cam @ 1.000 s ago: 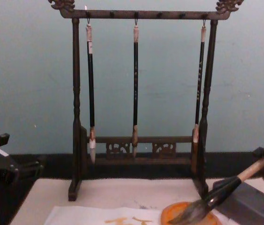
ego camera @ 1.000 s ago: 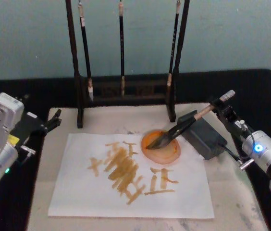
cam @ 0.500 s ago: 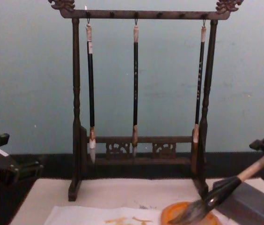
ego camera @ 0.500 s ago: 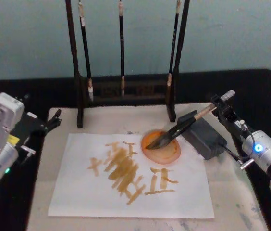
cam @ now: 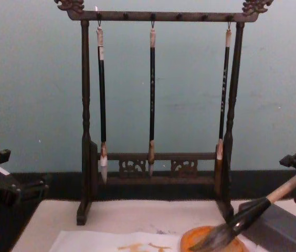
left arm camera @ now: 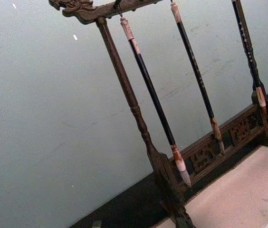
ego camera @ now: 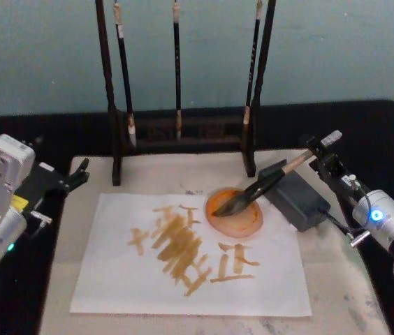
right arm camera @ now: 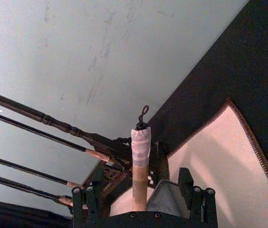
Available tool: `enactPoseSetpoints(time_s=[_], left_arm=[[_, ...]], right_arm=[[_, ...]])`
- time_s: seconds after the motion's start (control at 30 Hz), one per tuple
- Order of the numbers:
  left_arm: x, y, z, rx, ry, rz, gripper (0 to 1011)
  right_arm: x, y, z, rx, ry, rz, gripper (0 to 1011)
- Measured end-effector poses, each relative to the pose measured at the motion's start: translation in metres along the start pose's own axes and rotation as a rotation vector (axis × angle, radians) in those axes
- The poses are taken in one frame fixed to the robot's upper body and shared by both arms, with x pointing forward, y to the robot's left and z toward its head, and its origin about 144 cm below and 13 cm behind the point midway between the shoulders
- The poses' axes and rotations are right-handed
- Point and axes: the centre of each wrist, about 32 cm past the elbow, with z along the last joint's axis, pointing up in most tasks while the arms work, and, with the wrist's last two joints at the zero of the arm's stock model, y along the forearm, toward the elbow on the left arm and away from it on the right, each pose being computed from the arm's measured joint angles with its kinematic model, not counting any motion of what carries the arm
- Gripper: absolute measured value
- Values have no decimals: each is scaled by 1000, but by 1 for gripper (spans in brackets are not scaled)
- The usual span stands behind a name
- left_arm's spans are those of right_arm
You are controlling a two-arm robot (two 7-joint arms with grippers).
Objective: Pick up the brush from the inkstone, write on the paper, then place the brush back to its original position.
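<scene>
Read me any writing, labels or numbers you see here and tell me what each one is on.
"正" (probably): character brushed at the right of the paper.
Other strokes on the paper: smeared, unreadable.
Yellow sticker on the left arm: too small to read.

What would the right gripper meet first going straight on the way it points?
The brush, most likely: its handle end lies between the open fingers of the right gripper. Beyond it, seemingly the brush rack, though depth is unclear.
</scene>
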Motion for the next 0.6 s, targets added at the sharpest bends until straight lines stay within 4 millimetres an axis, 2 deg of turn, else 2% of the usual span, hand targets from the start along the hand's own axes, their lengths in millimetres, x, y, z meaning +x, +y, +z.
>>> enactPoseSetpoints(time_s=[0.6], left_arm=[[0,0,0,0,0,0,1010]], right_arm=[[-13,-31,0,-8,-58,-35,1000]])
